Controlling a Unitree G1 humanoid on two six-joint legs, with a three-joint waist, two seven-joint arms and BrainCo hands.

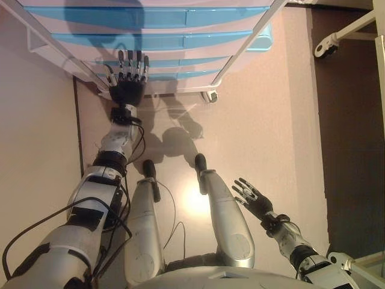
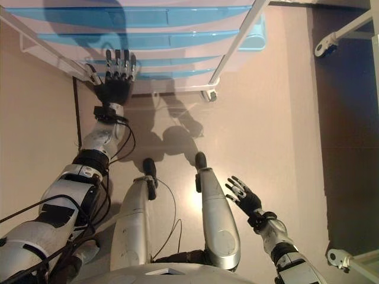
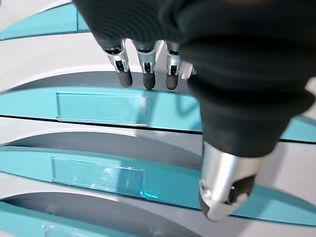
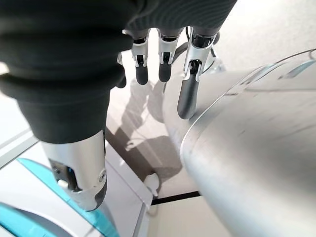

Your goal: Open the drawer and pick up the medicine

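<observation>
You are at the opening step: every drawer front of the drawer unit [image 1: 180, 42] looks shut, and no medicine shows in any view, so it is presumably inside. Your left hand [image 1: 127, 84] reaches out with straight, relaxed fingers [image 3: 146, 74], tips just at the recess above one teal drawer front [image 3: 103, 107], gripping nothing. Next, hook those fingertips under that lip and pull toward you. Your right hand [image 1: 255, 200] hangs spread and empty by the leg, well apart from the unit.
</observation>
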